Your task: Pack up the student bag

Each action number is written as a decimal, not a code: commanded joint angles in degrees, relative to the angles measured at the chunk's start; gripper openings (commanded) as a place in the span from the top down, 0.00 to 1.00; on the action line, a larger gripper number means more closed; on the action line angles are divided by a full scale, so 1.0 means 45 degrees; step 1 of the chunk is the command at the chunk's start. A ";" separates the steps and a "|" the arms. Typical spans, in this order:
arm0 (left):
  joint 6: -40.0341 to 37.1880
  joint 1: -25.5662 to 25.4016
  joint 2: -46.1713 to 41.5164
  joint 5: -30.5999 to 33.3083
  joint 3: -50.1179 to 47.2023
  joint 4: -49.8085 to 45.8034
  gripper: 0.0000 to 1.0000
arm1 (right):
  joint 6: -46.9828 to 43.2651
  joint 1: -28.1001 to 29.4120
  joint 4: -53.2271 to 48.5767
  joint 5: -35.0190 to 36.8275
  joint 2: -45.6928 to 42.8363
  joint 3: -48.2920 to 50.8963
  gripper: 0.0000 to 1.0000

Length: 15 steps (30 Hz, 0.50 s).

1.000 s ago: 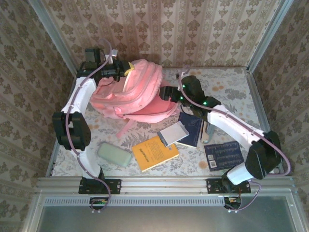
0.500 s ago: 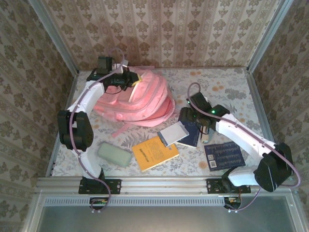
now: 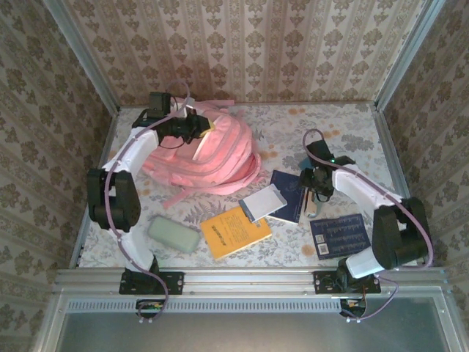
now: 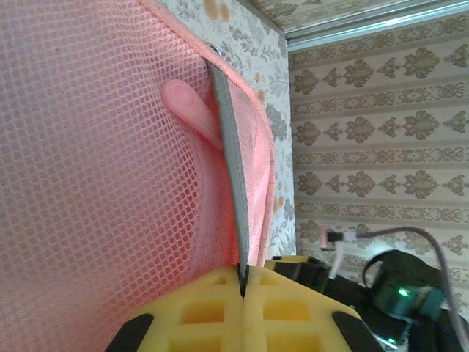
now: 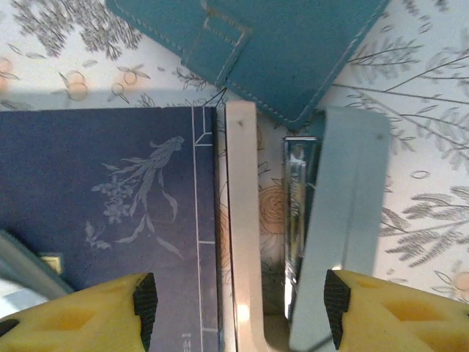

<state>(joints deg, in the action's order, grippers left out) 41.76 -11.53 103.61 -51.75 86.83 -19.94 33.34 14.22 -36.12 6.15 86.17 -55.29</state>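
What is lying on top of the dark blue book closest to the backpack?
A small grey notebook lies across the near left corner of the dark blue book, also overlapping the yellow book. The covered corner and anything beneath the book cannot be seen.

The floral tabletop (image 3: 352,139) carries a yellow book (image 3: 234,231) at lower centre of the top view, with a pale green case (image 3: 174,235) apart to its left. A grey notebook (image 3: 262,203) overlaps a dark blue book (image 3: 293,192). A navy booklet (image 3: 338,235) lies at lower right. In the right wrist view, a teal case (image 5: 271,44) lies at the top.
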 commanded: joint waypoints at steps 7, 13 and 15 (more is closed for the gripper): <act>0.0272 0.0126 -0.0856 -0.0586 -0.0132 0.1093 1.00 | -0.0386 -0.0078 0.0145 -0.0224 0.1126 -0.0296 0.40; 0.0289 0.0140 -0.0814 -0.0648 -0.0115 0.1112 1.00 | -0.0629 -0.0077 0.0243 -0.0223 0.1514 -0.0389 0.47; 0.0291 0.0140 -0.0782 -0.0659 -0.0113 0.1108 1.00 | -0.0661 -0.0044 0.0259 -0.0093 0.1534 -0.0372 0.48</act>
<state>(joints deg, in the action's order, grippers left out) 42.44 -11.18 102.30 -52.03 85.95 -17.54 31.42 14.09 -35.73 5.61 91.31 -56.49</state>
